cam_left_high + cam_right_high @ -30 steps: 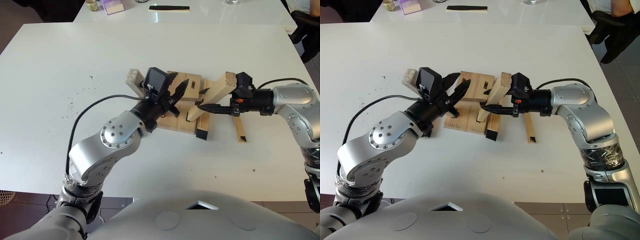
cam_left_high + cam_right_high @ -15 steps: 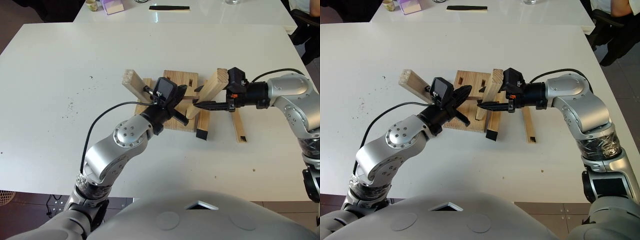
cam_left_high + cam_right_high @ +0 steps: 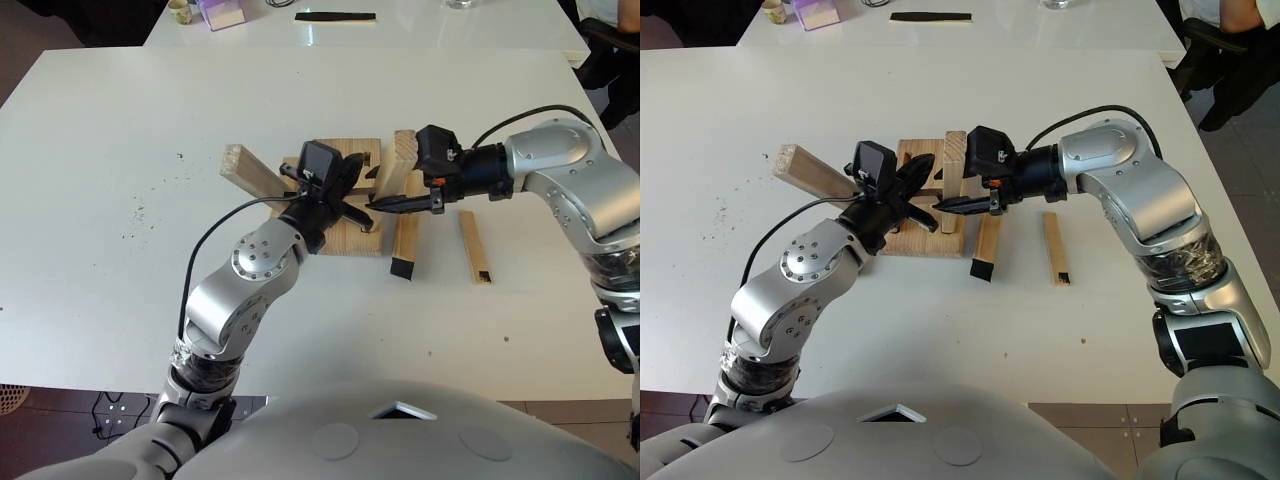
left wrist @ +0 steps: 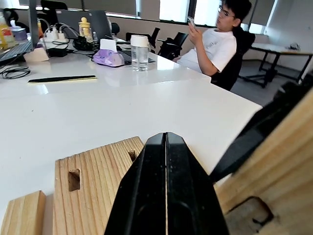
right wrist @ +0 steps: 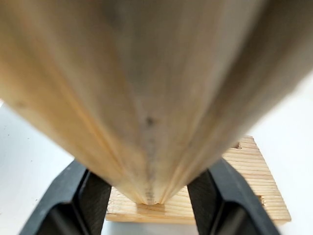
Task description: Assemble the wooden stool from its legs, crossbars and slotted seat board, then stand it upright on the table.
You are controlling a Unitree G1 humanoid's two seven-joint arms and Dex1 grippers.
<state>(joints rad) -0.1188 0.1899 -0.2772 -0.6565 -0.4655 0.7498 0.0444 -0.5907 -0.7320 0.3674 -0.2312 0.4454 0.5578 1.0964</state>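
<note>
We are, by our reading, seating a leg [image 3: 402, 160] into the seat board [image 4: 98, 171], which is lying flat mid-table [image 3: 150, 100]. The right gripper [image 3: 378, 204] is reaching in from the right with its jaws clamped on that leg, which is tilting over the board's right edge. The left gripper [image 4: 166, 152] is sitting over the board with its jaws pressed together and nothing showing between them; we cannot tell whether it is touching the wood. A second leg [image 3: 248, 170] is jutting from the board's near-left corner. To do this well, we should be bracing the board with the left gripper. The right gripper then squares the leg's lower end to a slot and pushes straight along it, never sideways.
</note>
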